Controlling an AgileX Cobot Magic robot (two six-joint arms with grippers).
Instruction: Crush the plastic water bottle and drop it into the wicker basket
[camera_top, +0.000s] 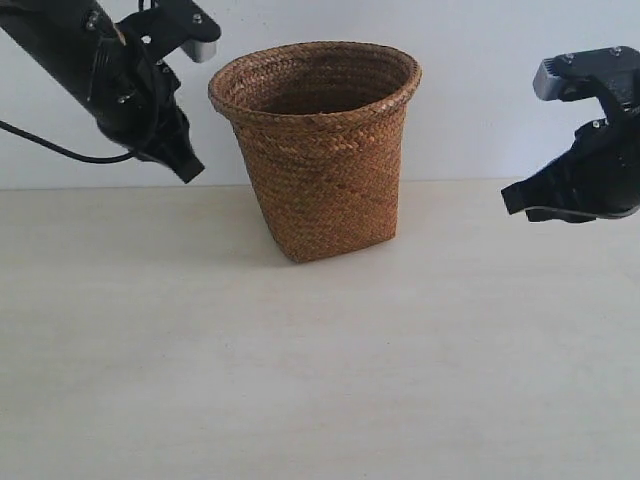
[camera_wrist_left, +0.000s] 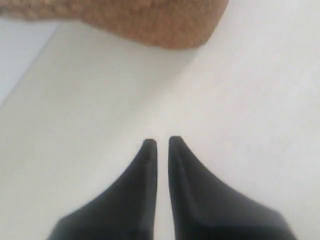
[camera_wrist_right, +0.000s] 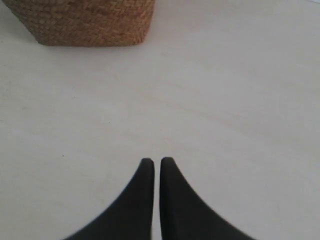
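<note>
The brown wicker basket (camera_top: 318, 150) stands upright at the back middle of the table; its base shows in the left wrist view (camera_wrist_left: 150, 22) and the right wrist view (camera_wrist_right: 87, 22). No plastic water bottle shows in any view; the basket's inside is hidden. My left gripper (camera_top: 190, 168) hangs in the air left of the basket, level with its upper half, shut with only a thin slit between the fingers (camera_wrist_left: 161, 142) and nothing held. My right gripper (camera_top: 512, 200) hovers right of the basket above the table, shut and empty too (camera_wrist_right: 156, 161).
The pale wooden table (camera_top: 320, 360) spreads in front of the basket with nothing else on it. A white wall (camera_top: 480, 90) rises behind. A black cable (camera_top: 50, 145) trails from the left arm.
</note>
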